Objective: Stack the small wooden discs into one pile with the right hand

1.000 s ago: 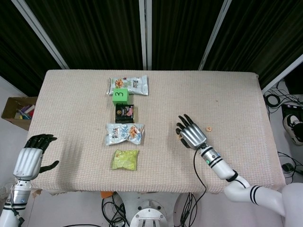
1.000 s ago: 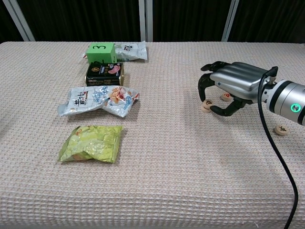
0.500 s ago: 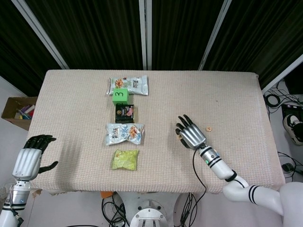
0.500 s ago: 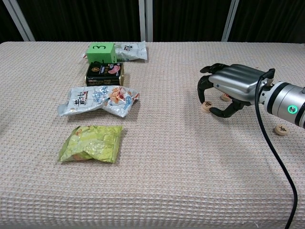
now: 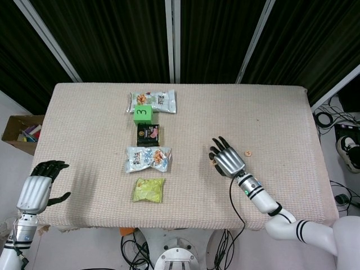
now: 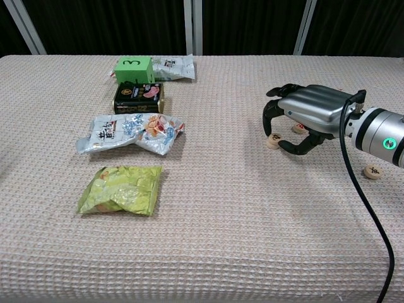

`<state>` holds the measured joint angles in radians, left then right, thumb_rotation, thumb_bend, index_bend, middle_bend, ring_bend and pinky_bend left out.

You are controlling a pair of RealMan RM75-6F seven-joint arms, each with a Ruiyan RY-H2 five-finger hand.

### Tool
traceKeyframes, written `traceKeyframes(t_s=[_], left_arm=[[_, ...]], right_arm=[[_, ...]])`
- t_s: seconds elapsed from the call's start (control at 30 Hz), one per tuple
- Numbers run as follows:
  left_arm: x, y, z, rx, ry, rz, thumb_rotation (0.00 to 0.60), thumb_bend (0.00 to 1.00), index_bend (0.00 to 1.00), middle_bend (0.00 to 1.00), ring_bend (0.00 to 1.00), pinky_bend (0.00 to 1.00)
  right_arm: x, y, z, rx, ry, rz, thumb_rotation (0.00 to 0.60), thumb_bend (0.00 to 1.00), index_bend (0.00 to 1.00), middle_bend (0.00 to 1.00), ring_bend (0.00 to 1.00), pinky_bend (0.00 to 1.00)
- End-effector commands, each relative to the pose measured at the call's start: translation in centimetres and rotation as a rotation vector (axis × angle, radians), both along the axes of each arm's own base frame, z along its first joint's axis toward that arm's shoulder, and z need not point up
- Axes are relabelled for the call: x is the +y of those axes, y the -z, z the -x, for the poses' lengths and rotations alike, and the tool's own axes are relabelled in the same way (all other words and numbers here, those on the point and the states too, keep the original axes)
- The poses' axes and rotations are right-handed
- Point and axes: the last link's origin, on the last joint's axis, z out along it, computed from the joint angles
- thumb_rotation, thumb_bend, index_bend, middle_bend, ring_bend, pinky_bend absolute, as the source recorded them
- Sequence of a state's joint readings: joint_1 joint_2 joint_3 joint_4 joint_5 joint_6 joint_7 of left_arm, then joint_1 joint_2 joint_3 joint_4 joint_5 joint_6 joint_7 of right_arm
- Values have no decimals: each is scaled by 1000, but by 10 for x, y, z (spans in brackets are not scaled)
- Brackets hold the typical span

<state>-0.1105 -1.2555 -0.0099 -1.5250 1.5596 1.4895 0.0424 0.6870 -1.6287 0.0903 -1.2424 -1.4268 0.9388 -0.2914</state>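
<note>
Your right hand (image 6: 307,117) arches over 3 wooden discs: two lie stacked at its fingertips, third disc (image 6: 297,129) beneath the palm. Fingers curled, letting go of the top disc.

right hand (image 5: 227,159) palm-down, disc (image 5: 248,152) beside

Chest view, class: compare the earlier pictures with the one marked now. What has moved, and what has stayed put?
Very little has changed. The right hand stays arched over the two stacked wooden discs under its fingertips, shifting only slightly; it is letting go of the top one. The third disc behind them, the disc nearer the right edge, the snack packets and the left hand stayed where they were.
</note>
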Motion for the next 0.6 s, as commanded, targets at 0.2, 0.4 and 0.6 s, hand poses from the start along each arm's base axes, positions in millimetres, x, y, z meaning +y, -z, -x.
traceKeyframes(t_s=[0.2,0.4,0.6], left_arm=[[0,-1,0,0,1,-2,600,85,267,228,169,186],[-1,-2,0,-1,2,-8,600,85,267,228,169,186],[-1,0,0,-6,-1,-6,600,85,267,228,169,186]], right_arm=[[1,-1,1,-4,0,2,600,386,375,256,0,6],[-5,-16,7,-36,34,59,600,271,342,245,0,0],[-15,-29,16,-12,71,79,600,270,350,249,0,0]])
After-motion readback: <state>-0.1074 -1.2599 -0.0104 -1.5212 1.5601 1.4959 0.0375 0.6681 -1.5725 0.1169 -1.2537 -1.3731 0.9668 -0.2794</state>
